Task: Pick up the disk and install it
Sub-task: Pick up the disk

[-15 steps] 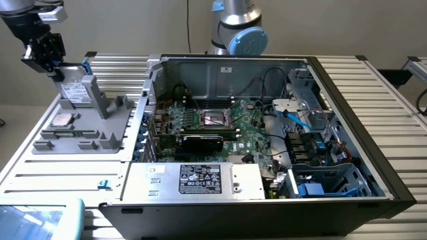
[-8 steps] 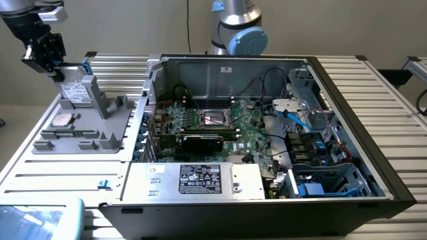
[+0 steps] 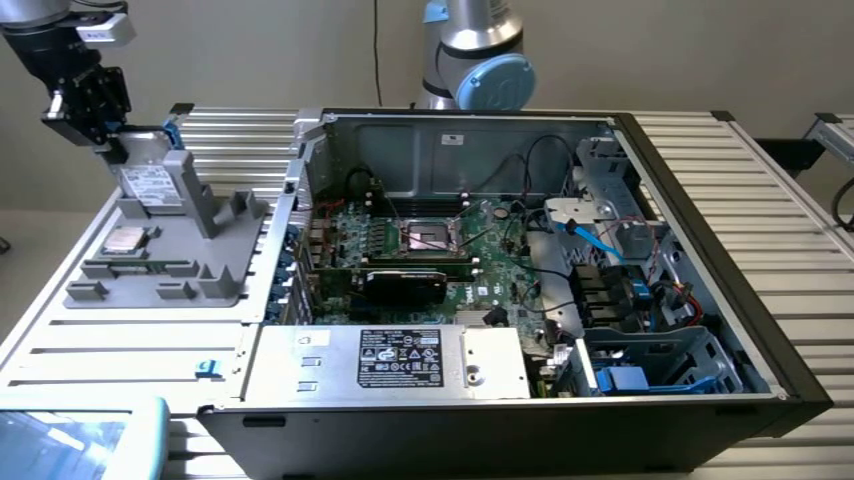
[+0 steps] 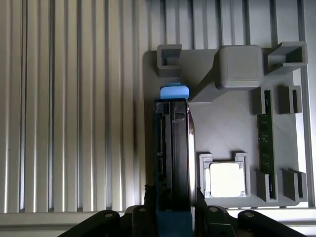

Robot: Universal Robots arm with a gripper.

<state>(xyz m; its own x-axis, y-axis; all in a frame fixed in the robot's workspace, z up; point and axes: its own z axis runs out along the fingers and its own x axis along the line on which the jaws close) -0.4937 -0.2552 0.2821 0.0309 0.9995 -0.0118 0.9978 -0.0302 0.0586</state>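
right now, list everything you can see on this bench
disk: 1, grey metal with blue bracket, standing on edge in the holder
holder: 1, grey, on the table at the exterior view's left
chip: 1, silver, in a holder pocket beside the disk
memory stick: 1, green, in a holder slot
computer case: 1, black, open, mid-table
motherboard: 1, green, inside the case
silver box: 1, silver with black-and-white sticker, at the case's near edge
table: 1, pale slatted metal, under everything
arm: 1, silver with blue caps, base behind the case
claw: 1, black, closed on the disk's upper end
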